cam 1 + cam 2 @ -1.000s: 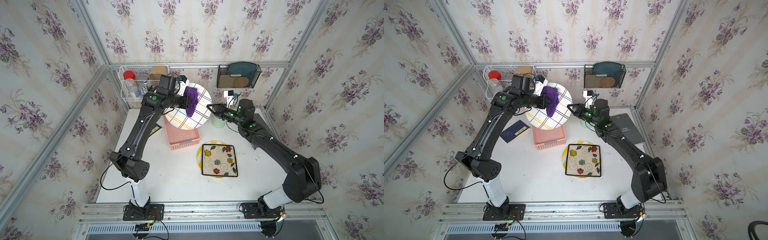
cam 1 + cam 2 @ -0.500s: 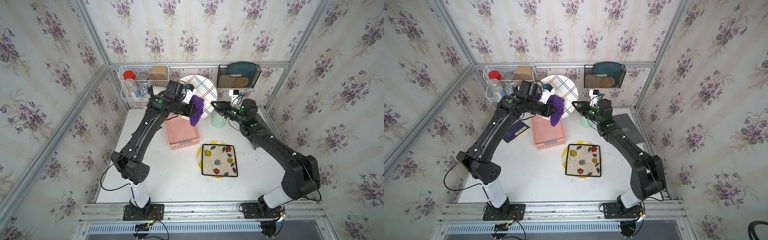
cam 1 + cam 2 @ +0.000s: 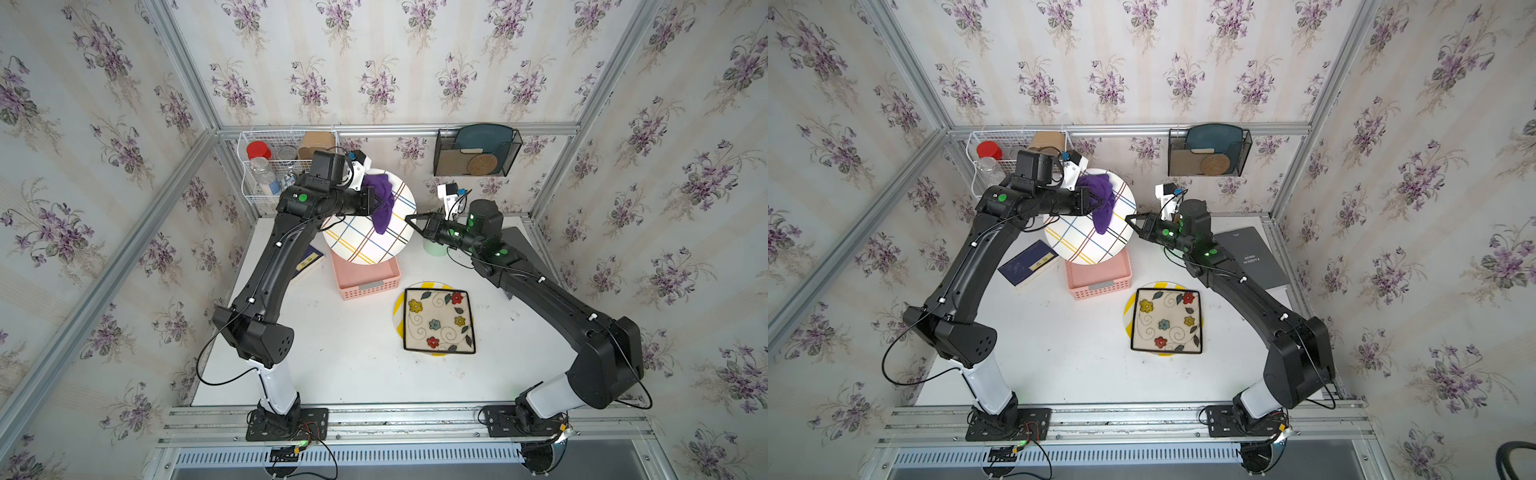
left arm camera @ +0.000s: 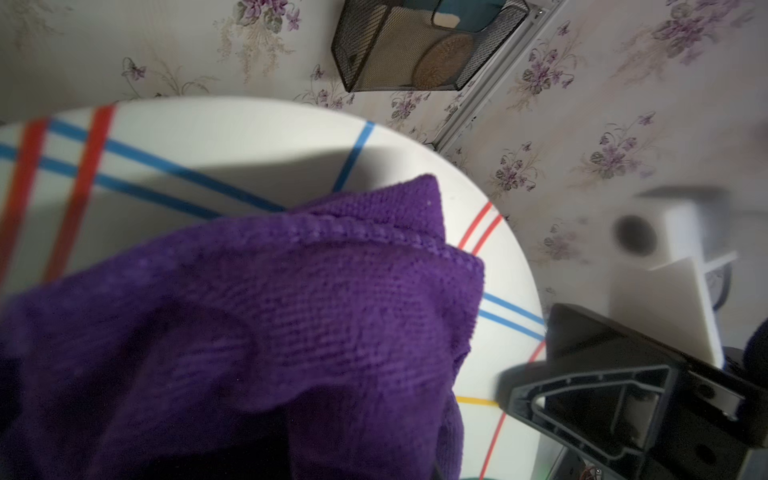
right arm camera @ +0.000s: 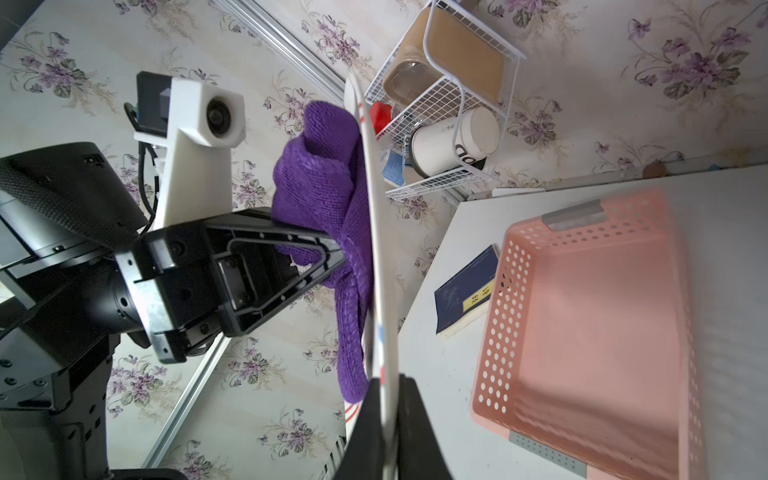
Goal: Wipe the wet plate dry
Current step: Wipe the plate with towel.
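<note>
Wiping is best done with the purple cloth (image 3: 384, 208), clamped in the left gripper (image 5: 332, 253), pressed flat across the striped plate (image 3: 365, 245), its rim pinched steadily by the right gripper (image 3: 410, 218).

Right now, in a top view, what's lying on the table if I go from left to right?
Blue book → pink basket → flowered square plate → grey book.
</note>
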